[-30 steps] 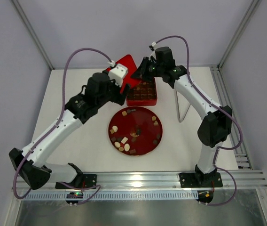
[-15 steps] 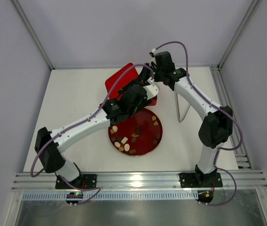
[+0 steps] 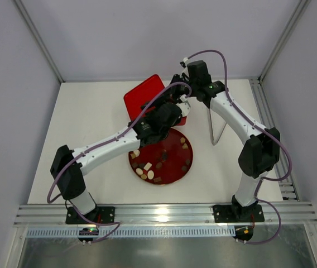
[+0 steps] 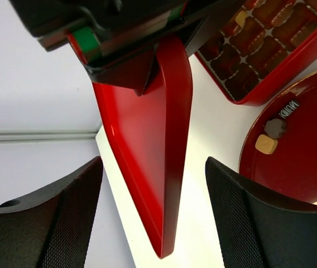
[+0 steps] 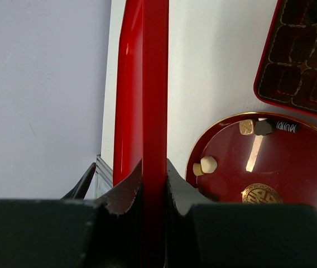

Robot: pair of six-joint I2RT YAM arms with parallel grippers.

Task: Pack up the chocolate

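Small bite-sized chocolate pieces (image 3: 148, 166) in dark brown, light brown and cream-white lie scattered on a glossy round red plate (image 3: 175, 167) with a gold rim, at the middle of the white worktop (image 3: 91, 123). Most are bunched on the plate's left, near-side part. A few more sit along its far rim, just beside a shallow square red box (image 4: 301, 58) with a brown grid of compartments. Some compartments appear to be filled, though not all can be made out.

The box's flat red lid (image 3: 143, 95), smooth and shiny, is up on edge and tilted beyond the plate. It is held in the air, clear of the worktop, by the right gripper (image 5: 154, 173). That gripper's dark fingers (image 5: 126, 192) are clamped on the lid's thin rim, one on each face.

The left gripper (image 4: 154, 190) points at the same lid. Its textured black fingers (image 4: 72, 206) are spread wide to either side of the lid's lower corner, apart from it and holding nothing.

From both sets of fingers the loose pieces lie back toward the arm bases, with the box alongside. The left arm stretches over the plate and has the only free fingers, so it looks the better placed to pick.

The judgement is that packing is partly done, with many pieces yet to go into the box. The lid is off and in the right arm's charge. The rounded, smooth pieces are likely to roll or slip under a pinch on the slick plate.
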